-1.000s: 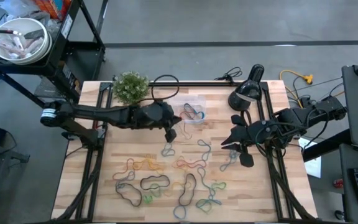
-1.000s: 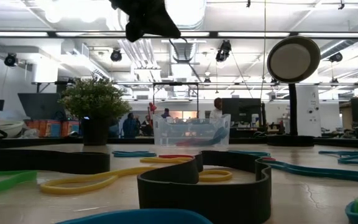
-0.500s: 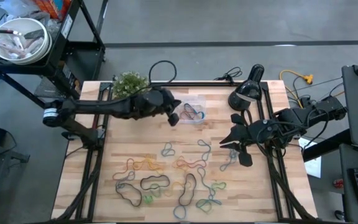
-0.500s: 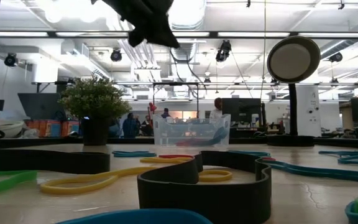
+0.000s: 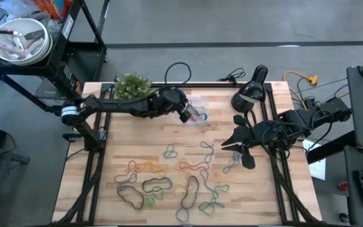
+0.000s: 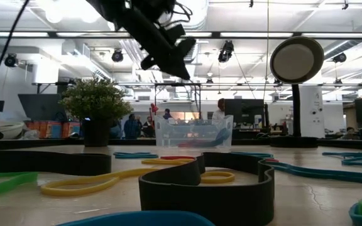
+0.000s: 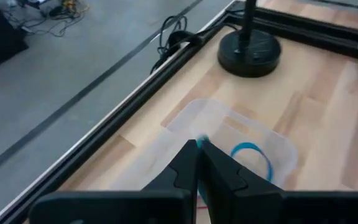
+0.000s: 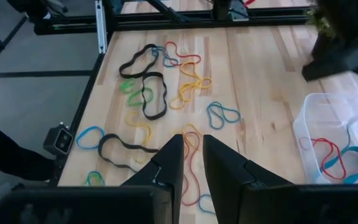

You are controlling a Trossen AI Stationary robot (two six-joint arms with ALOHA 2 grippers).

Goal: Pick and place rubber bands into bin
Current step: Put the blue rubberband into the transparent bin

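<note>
Left gripper (image 7: 197,152) had its fingers (image 7: 219,171) pinched together with a bit of blue rubber band (image 7: 202,143) showing at the tips. It hung right over the bin (image 7: 229,140) at the bench's far edge, apparently lined up for a drop; how much band hung below could not be told. The bin (image 8: 334,140) already held a few bands, red and blue ones (image 8: 344,158). It sat between the small plant (image 5: 131,87) and the lamp base (image 5: 243,101), so the left arm reached it with a short stretch along the far edge.

Right gripper (image 8: 191,155) had its fingers (image 8: 166,165) narrowly apart, holding nothing. It waited near the bench's right edge (image 5: 276,189), pointed at the loose rubber bands (image 5: 169,180). These lay scattered flat over the near half of the bench, well apart from the bin: black, yellow, green, blue and red loops, several overlapping. Most of the job looked undone, judging by the pile.
</note>
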